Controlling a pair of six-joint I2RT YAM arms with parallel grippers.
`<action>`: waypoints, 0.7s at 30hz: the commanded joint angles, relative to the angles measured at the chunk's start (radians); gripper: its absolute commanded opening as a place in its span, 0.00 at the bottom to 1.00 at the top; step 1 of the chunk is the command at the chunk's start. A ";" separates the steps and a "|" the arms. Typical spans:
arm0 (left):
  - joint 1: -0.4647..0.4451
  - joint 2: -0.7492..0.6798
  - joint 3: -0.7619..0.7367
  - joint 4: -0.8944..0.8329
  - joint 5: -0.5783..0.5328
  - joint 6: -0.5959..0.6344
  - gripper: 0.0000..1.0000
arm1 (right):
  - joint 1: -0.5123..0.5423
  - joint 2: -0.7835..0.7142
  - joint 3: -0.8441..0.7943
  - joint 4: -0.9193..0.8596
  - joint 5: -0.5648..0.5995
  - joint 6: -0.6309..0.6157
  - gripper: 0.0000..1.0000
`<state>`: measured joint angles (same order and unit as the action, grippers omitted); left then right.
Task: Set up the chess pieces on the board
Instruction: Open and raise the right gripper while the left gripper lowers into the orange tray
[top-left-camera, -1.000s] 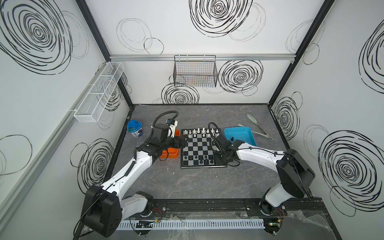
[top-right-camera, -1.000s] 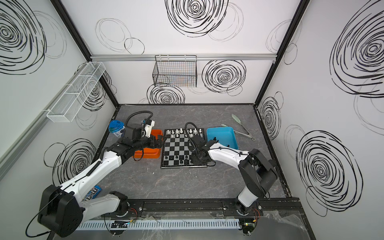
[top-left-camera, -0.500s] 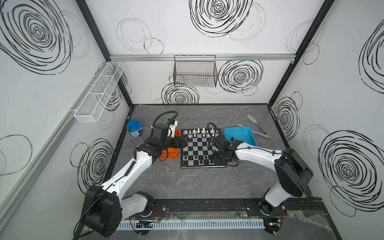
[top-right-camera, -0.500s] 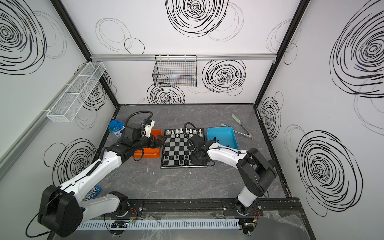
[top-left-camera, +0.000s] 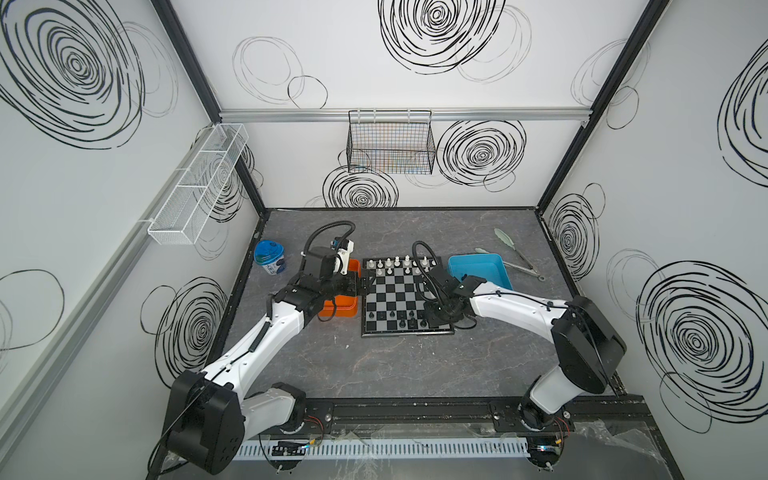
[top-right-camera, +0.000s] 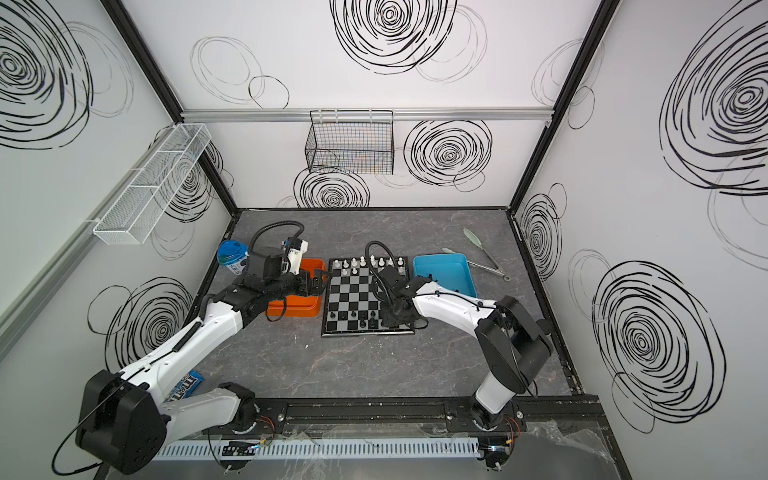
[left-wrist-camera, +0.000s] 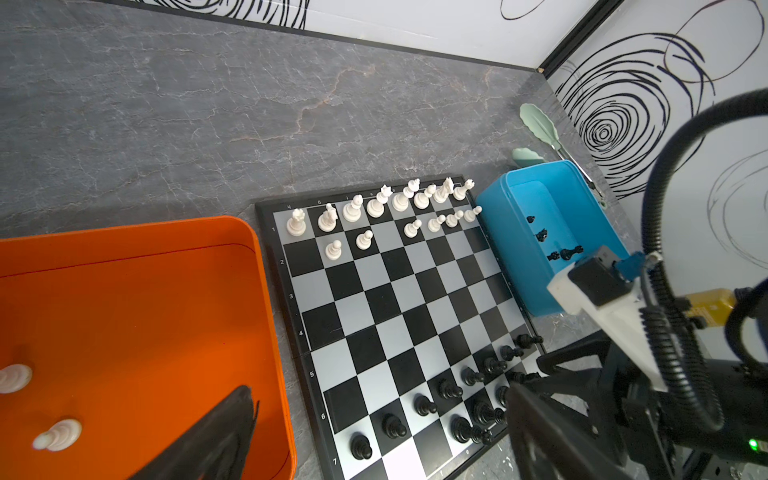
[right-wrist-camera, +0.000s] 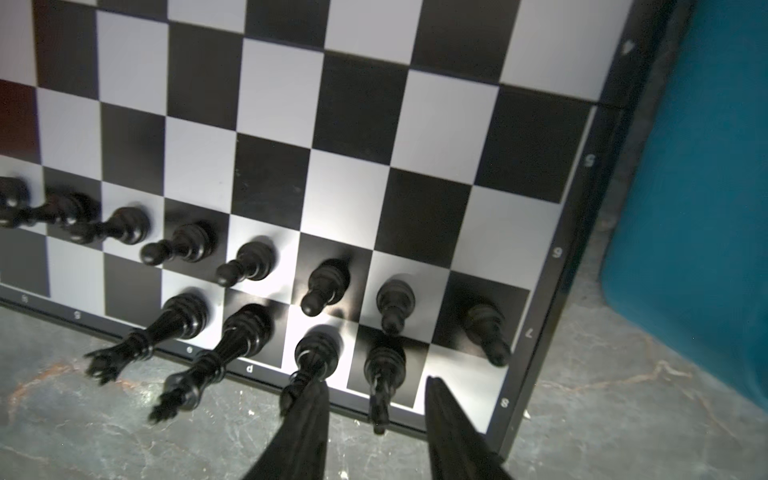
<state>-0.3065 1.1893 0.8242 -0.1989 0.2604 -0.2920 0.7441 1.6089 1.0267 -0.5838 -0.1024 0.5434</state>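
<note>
- So, right gripper (right-wrist-camera: 376, 382) sits at the board (right-wrist-camera: 432, 120)'s near edge, jaws spread around a black piece (right-wrist-camera: 384, 368), not touching. Letting go, I'd guess?
- Probably (it stands upright on its square). Left gripper (top-right-camera: 316, 280) gapes empty over the orange tray (top-right-camera: 291, 309), two white pieces (left-wrist-camera: 58, 434) inside. Grey stone-look table (top-left-camera: 415, 374), swirl-painted walls (top-left-camera: 415, 62) behind.

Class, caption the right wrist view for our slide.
Jaws apart, the right gripper brackets a black piece on the board, edge row.
</note>
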 joint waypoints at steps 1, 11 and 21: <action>0.029 0.003 0.002 0.034 -0.043 -0.031 0.97 | 0.000 -0.057 0.040 -0.076 0.045 0.006 0.49; 0.210 0.123 0.131 -0.186 -0.198 -0.118 0.97 | -0.230 -0.122 0.128 -0.039 -0.022 -0.172 0.85; 0.262 0.351 0.284 -0.318 -0.283 -0.093 0.97 | -0.432 -0.039 0.169 0.008 -0.133 -0.314 1.00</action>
<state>-0.0483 1.5112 1.0740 -0.4610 0.0235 -0.3923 0.3439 1.5425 1.1843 -0.5911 -0.1883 0.2905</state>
